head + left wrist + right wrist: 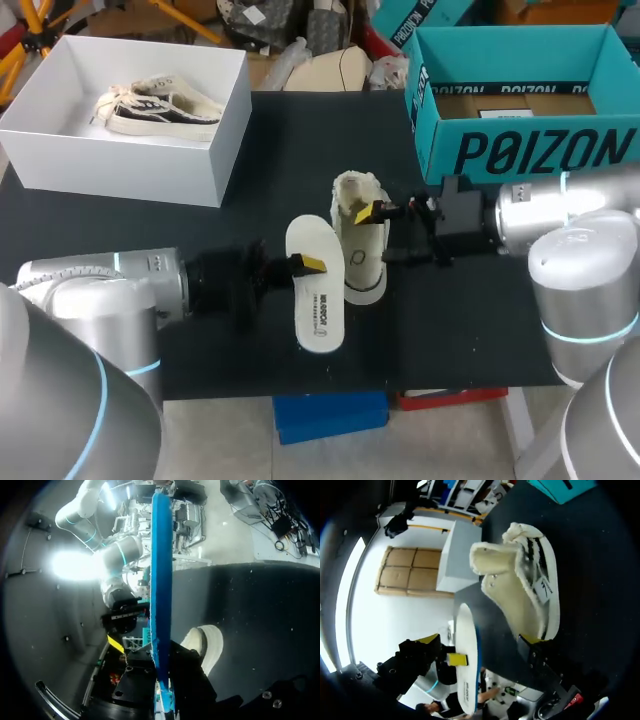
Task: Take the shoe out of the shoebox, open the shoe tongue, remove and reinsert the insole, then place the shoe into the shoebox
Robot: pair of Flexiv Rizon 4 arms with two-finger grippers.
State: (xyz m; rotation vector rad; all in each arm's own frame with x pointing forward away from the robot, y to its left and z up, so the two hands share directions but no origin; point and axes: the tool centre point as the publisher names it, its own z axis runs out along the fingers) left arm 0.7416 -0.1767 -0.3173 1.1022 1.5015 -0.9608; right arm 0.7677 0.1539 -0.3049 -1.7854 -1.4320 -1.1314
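A black table (260,150) holds a teal box (520,150) at the far right. At the far left is a white shoebox (120,160) with a sneaker (160,105) inside. A cream shoe (365,265) stands mid-table, its rim pinched by the right gripper (372,212). Just beside it, the left gripper (305,264) is closed narrowly on the white insole (315,295).

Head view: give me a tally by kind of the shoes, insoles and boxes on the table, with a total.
Shoes: 2, black shoe and cream shoe.
Insoles: 1, white insole.
Boxes: 2, white shoebox and teal box.
Total: 5.
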